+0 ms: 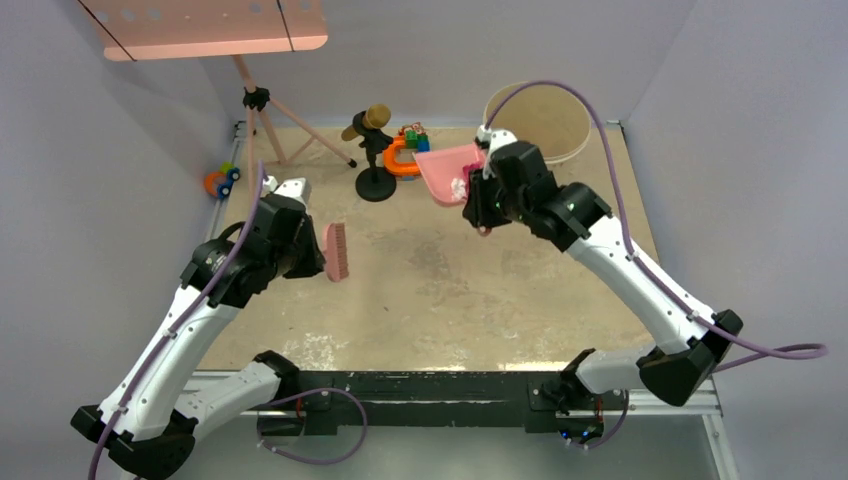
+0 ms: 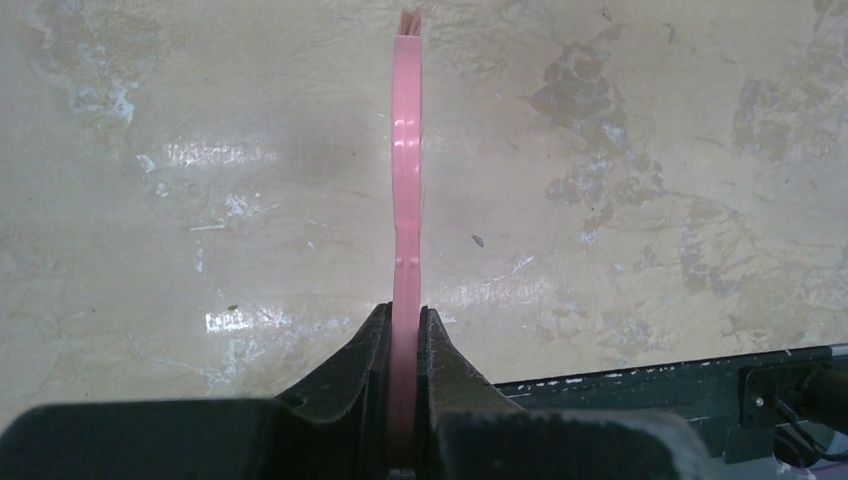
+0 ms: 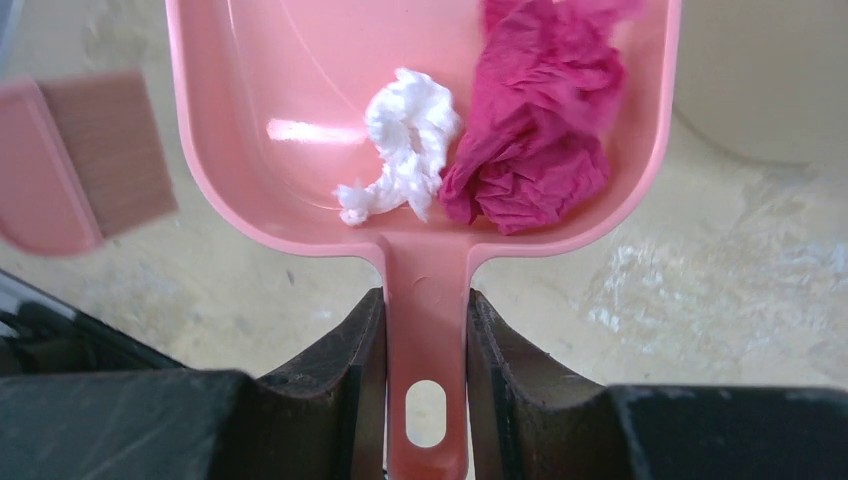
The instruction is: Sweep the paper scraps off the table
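Paper scraps (image 3: 530, 130), white and magenta, in dustpan (image 3: 270, 100), handle rearward in tight right gripper (image 3: 427, 340); left gripper (image 2: 405, 330) tight on brush (image 2: 406, 170).

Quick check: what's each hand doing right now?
Left hand: closed, holding the brush by its handle.
Right hand: closed, holding the dustpan with paper scraps inside.

Dustpan (image 3: 290, 130): pink plastic, smooth, shiny, bright glare spot inside.
Paper scraps (image 3: 560, 90): crinkly paper, dull. White wad (image 3: 405, 160) soft and fluffy-looking; dark pink wad (image 3: 540, 150) thin, full of creases.
Brush (image 2: 406, 170): pink plastic back, smooth, glossy; bristles (image 3: 110, 150) fine, dull, blurry.
Table (image 2: 180, 230): beige, hard, mostly matt, scuffed and patchy, few worn spots with faint shine.
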You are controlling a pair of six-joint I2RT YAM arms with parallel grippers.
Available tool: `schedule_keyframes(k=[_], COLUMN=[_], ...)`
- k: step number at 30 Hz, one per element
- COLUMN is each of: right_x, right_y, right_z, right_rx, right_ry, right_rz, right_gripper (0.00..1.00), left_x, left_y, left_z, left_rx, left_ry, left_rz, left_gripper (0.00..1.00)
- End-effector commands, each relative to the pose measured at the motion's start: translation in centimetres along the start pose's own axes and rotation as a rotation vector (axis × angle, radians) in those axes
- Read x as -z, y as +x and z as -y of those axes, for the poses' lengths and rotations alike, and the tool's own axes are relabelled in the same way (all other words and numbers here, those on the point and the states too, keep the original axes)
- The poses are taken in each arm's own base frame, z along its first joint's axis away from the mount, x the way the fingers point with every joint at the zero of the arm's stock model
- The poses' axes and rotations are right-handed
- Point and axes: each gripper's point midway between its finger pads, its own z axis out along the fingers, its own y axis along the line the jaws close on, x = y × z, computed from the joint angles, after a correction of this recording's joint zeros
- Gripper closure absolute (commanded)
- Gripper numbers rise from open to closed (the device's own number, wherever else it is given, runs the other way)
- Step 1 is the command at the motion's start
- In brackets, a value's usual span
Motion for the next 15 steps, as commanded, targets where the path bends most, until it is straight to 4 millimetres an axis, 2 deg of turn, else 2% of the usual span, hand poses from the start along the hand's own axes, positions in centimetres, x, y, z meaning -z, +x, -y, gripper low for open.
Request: schedule_keyframes(k=[1, 6, 9, 12, 15], right_x=[1.4, 1.0, 1.1, 1.2, 1.5], right_y=[-5.7, -10.8, -13.4, -15.1, -15.6], right_z=[0.5, 3.1, 4.6, 6.0, 7.3], right_rx=[-0.031, -0.143, -0.243, -0.374, -0.519], right_ry=[-0.046, -0.063, -0.139, -0.291, -0.478], right_rz=[0.068, 0.12, 0.164, 0.2, 0.233], right_gripper=[1.0, 1.0, 1.0, 1.0, 1.0], left_x=[-0.5, -0.2, -0.3, -0.5, -0.8], left_y=[-1.1, -1.0, -0.9, -0.5, -0.1], left_z=[1.7, 1.8, 1.8, 1.9, 2.0], left_rx=[0.023, 0.003, 0.0, 0.0, -0.001], left_ry=[0.073, 0.095, 0.103, 0.114, 0.118], left_rz=[0.038, 0.045, 0.054, 0.047, 0.032], left_gripper=[1.0, 1.0, 1.0, 1.0, 1.0])
